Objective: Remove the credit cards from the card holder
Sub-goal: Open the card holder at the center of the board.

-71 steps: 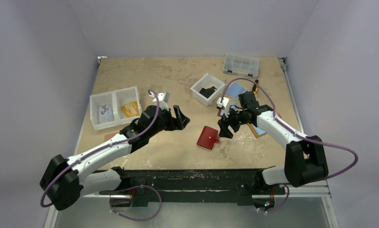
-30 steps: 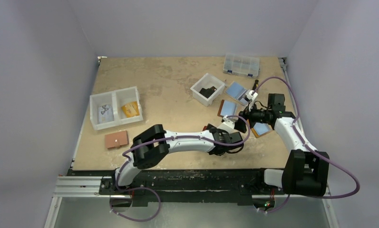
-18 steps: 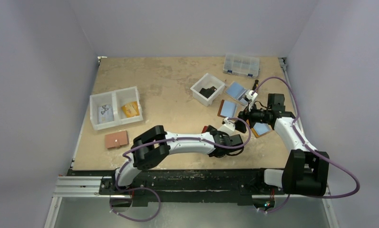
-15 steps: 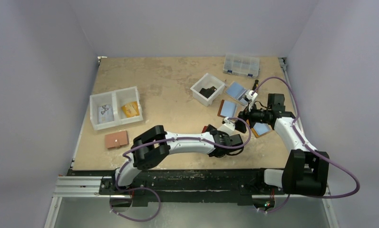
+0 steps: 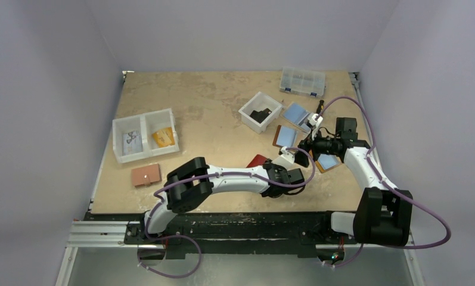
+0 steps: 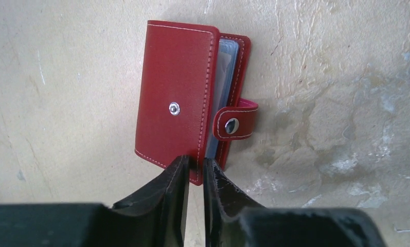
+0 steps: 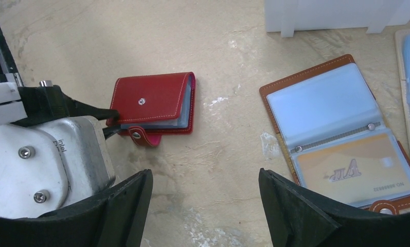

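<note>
Left wrist: left gripper nearly pressed together, pinching edge of holder top cover. Holder red, unsnapped, strap tab loose at side, flat on worktop. Pale sleeves peek at open side; cards not made out.

Right wrist: right gripper spread wide, holding nothing, apart from holder. Brown holder lies open nearby.

Top: holder toward worktop near edge, about mid-width.

Likely step: opening cover. Best to grip cover alone and swing it slowly over spine. Right gripper could pin back cover against sliding.
</note>
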